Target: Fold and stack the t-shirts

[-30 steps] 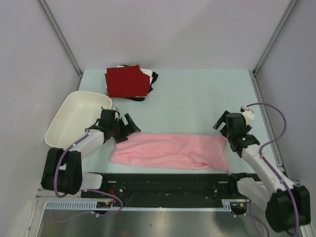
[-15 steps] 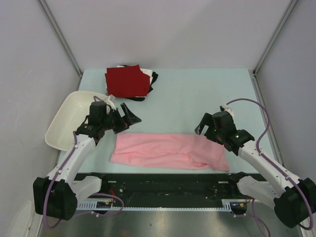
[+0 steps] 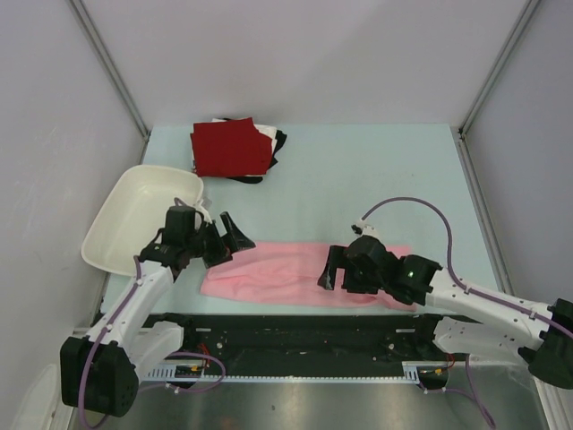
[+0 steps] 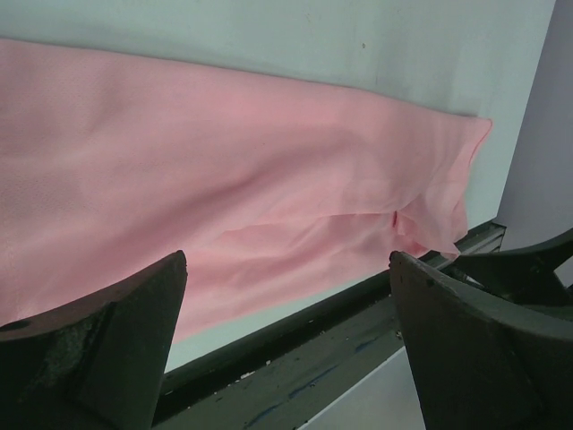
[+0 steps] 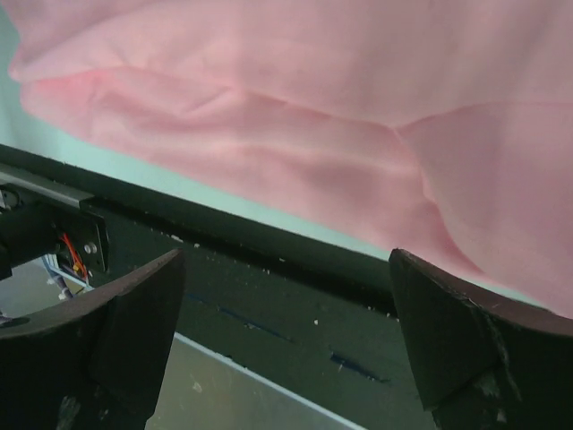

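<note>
Because the pink t-shirt lies as a long band along the near edge of the table, probably already doubled lengthwise, both hands stand over it with jaws wide apart and holding nothing: the left hand at its left end, the right hand above its middle part. I judge they are placed so to take the cloth for the next fold. The fabric is thin, soft and matt, with gentle wrinkles and overlapping layers. At the far side lies the folded stack, dark red on top, white and black beneath, near the smooth white plastic tub with rounded corners
</note>
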You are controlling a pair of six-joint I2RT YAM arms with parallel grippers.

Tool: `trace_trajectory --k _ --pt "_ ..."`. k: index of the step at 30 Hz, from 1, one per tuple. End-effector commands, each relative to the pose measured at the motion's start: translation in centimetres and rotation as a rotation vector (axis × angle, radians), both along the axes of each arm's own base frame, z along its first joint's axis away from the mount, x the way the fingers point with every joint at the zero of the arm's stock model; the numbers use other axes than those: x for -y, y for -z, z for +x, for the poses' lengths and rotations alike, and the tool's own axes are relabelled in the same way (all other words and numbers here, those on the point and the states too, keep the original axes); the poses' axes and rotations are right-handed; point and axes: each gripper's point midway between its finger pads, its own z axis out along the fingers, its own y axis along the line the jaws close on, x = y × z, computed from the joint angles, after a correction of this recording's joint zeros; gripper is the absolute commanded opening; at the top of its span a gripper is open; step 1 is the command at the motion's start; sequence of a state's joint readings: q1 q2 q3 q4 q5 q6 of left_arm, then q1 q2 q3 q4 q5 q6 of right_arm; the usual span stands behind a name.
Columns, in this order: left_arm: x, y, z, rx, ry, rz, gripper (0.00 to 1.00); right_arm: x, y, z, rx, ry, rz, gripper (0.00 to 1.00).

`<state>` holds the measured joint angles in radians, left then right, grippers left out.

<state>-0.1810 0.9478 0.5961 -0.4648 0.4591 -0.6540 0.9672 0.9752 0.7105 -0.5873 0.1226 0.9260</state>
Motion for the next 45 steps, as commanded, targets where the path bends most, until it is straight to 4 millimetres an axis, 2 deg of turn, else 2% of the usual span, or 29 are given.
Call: trace_trajectory --k 1,8,11,15,21,31,34,39,42,45 --pt "0.6 -0.6 -0.4 0.040 0.049 -0.026 1.00 0.9 0.2 -1.7 -0.012 0.040 -0.032 1.00" --pt "0.8 0.0 -0.5 0.026 0.061 -0.030 1.00 2.2 2.1 -3.1 -0.026 0.093 -0.093 1.00" --pt "0.8 0.5 -0.6 0.018 0.061 -0.030 1.00 3.3 4.2 -3.3 -0.043 0.127 -0.142 1.00" --pt "0.9 0.9 -0.5 0.009 0.063 -0.033 1.00 3.4 5.6 -3.2 -0.051 0.145 -0.162 1.00" --pt "0.8 1.2 -0.4 0.005 0.065 -0.028 1.00 3.9 6.4 -1.7 -0.008 0.206 -0.203 1.00" --pt "0.6 1.8 -0.2 -0.010 0.066 -0.004 1.00 2.3 7.3 1.3 0.055 0.270 -0.197 0.99" --pt "0.6 2.0 -0.2 -0.017 0.066 -0.001 1.00 1.2 7.3 1.8 0.060 0.264 -0.176 0.99" --pt "0.5 2.2 -0.2 -0.019 0.068 0.005 1.00 -0.2 4.9 2.7 0.099 0.248 -0.140 0.98" --pt "0.5 2.3 -0.3 -0.022 0.069 0.002 1.00 -0.6 3.1 2.9 0.131 0.238 -0.122 0.98" --pt "0.6 2.2 -0.2 -0.016 0.067 -0.003 1.00 -0.9 2.2 2.9 0.142 0.233 -0.100 0.97"
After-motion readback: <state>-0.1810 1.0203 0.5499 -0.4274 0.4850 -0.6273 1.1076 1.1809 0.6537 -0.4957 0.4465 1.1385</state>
